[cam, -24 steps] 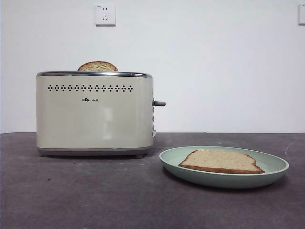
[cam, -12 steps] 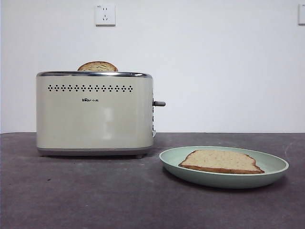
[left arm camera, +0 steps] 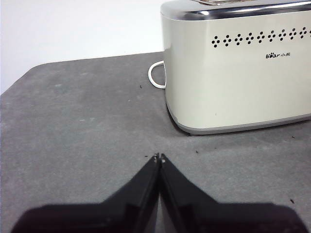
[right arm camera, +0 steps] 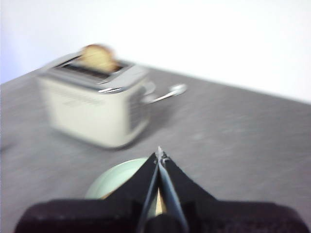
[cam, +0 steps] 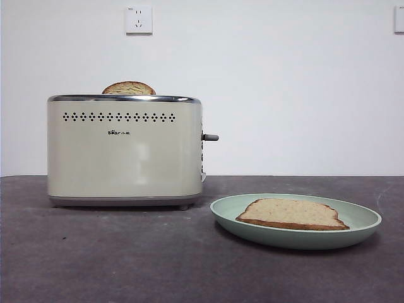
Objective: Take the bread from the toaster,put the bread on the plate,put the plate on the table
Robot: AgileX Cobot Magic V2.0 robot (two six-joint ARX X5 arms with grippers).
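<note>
One slice of bread (cam: 292, 213) lies on the plate (cam: 363, 228); another (cam: 129, 88) stands in the toaster (cam: 124, 151). Both the left gripper (left arm camera: 159, 158) and right gripper (right arm camera: 159, 156) have their jaws pressed together, empty. Next, likely, comes opening over that remaining slice.

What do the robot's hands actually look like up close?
Each one is a plain matte black wedge. The left hand has two flat, tapering black jaws that narrow to a fine point, with tiny pale specks at the tips. The right hand looks the same, though its picture is blurred. No cables or markings show.
</note>
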